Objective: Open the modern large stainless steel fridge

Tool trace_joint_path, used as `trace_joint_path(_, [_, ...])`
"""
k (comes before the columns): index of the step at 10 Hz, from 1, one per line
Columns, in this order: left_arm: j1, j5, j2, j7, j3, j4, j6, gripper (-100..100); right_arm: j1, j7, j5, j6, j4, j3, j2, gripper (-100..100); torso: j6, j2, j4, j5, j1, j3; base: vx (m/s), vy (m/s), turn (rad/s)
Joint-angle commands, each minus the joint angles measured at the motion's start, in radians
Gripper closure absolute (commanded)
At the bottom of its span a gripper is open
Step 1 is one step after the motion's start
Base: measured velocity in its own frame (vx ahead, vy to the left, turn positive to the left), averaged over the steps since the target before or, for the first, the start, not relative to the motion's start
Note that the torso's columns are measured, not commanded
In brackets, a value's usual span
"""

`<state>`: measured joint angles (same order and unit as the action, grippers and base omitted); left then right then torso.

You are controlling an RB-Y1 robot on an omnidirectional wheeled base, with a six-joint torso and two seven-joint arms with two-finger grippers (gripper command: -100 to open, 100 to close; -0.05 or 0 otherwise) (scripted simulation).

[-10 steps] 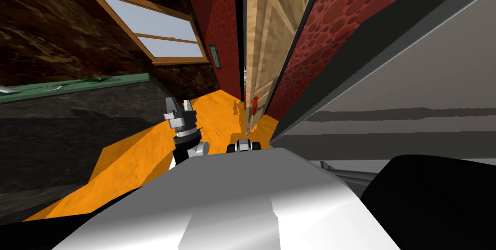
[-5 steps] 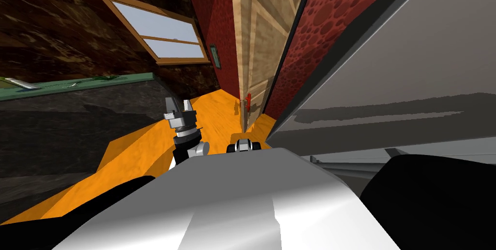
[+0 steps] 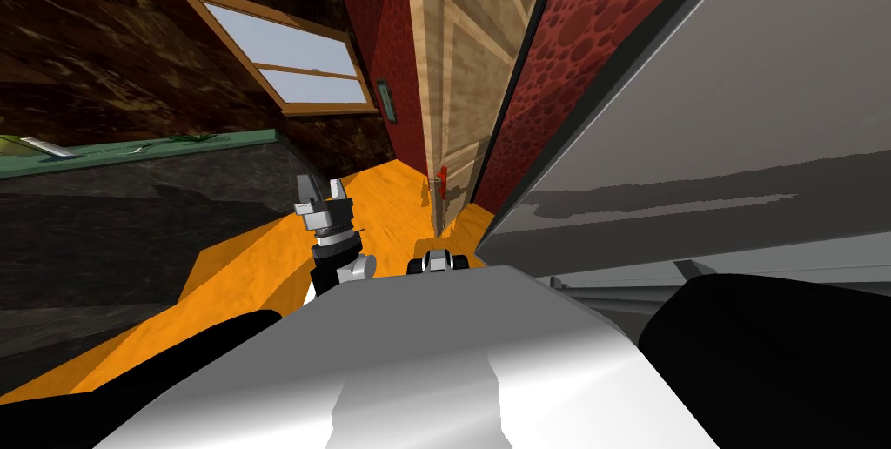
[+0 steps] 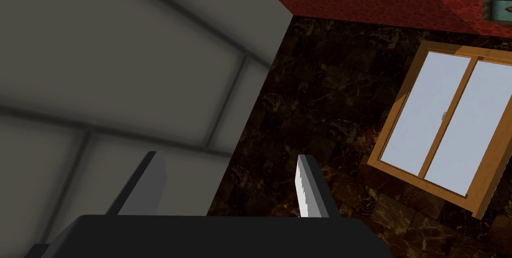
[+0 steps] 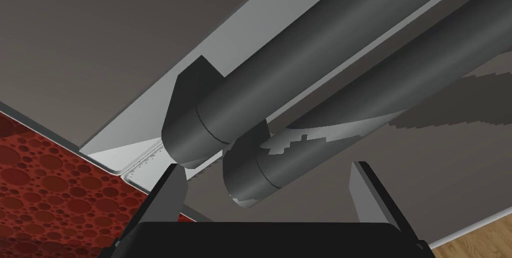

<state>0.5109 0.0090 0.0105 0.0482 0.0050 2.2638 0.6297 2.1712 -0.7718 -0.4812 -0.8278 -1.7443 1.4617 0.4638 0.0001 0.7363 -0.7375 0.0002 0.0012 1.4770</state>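
Observation:
The fridge [image 3: 740,122] is a broad grey front rising close on my right in the head view. In the right wrist view two dark round bar handles [image 5: 310,65] run side by side along its grey door panel [image 5: 125,30]. My right gripper [image 5: 270,190] is open, and the blunt end of the nearer bar [image 5: 250,180] lies between its fingers [image 5: 170,195] without touching them. My left gripper [image 3: 318,193] is held up in front of my chest, away from the fridge; it [image 4: 227,185] is open and holds nothing.
A dark counter with a green top [image 3: 130,152] stands to my left under a wood-framed window [image 3: 287,61]. Ahead, a light wooden door [image 3: 465,61] with a red handle [image 3: 442,178] sits in a red wall [image 3: 557,78]. An orange floor [image 3: 261,261] runs between counter and fridge.
The whole head picture has shifted: I have moved, so the fridge front now takes up more of the right side and more of the wooden door shows. The left arm holds its pose.

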Motion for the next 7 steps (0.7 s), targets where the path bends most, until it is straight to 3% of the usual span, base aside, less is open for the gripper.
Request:
trace_joint_path(1, [0.0,0.0,0.0,0.0,0.0,0.0,0.0,0,0.007,0.01,0.01,0.022,0.019,-0.019,-0.015,100,-0.001,0.0,0.0,-0.002,-0.001,-0.001,0.057,0.116,-0.091])
trace_joint_path(7, [0.0,0.0,0.0,0.0,0.0,0.0,0.0,0,0.025,0.035,0.038,0.074,0.063,-0.068,-0.051,100,0.0,0.002,-0.001,0.0,0.0,-0.001,0.124,0.195,-0.085])
